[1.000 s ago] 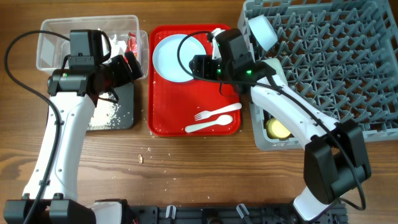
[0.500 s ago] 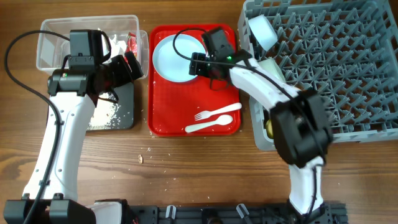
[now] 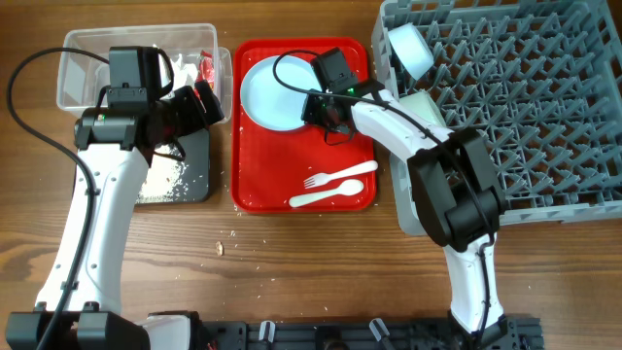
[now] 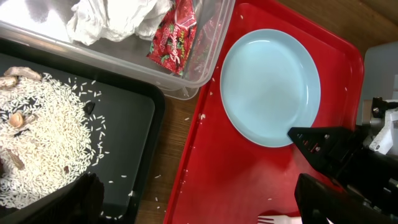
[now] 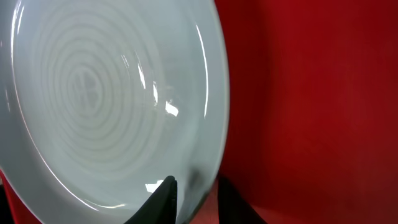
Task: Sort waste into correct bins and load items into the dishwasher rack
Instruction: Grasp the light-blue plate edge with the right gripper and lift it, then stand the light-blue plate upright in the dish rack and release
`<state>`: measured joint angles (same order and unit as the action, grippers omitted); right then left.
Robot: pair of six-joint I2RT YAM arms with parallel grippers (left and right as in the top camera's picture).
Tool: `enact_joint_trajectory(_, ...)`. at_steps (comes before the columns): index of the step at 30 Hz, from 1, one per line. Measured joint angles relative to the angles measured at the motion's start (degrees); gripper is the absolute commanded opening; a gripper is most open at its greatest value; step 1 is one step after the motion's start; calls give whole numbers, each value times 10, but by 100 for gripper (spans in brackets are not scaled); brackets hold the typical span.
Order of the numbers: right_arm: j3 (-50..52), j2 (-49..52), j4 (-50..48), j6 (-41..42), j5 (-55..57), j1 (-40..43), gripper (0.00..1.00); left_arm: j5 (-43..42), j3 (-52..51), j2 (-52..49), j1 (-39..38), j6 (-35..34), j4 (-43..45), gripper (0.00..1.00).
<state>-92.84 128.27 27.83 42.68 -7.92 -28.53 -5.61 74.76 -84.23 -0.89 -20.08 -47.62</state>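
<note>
One plate [image 5: 93, 93] | rim between parted right claw [image 5: 196, 200] tips

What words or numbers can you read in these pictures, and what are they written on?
Red snack wrapper in the clear tub: it has printed lettering, but it is too blurred and crumpled to read.
Everything else: no words, numbers or signs that can be read.
</note>
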Motion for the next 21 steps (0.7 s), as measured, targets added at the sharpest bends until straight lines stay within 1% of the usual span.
enact_joint_trajectory(8, -2, 1, 24, 3, -45, 1, 4, 0, 0, 0, 0, 0, 0, 100)
enact_joint_trajectory(10, -2, -1, 31, -6, -52, 9, 4, 0, 0, 0, 0, 0, 0, 100)
enact_joint_trajectory(12, -2, -12, 35, -31, -54, 23, 4, 0, 0, 0, 0, 0, 0, 100)
enact_joint_trajectory(16, -2, -91, 66, -93, -29, 59, 4, 0, 0, 0, 0, 0, 0, 100)
enact_joint_trajectory(19, -2, -199, 97, -140, 51, 82, 4, 0, 0, 0, 0, 0, 0, 100)
enact_joint_trajectory(21, -2, -248, 112, -161, 112, 89, 4, 0, 0, 0, 0, 0, 0, 100)
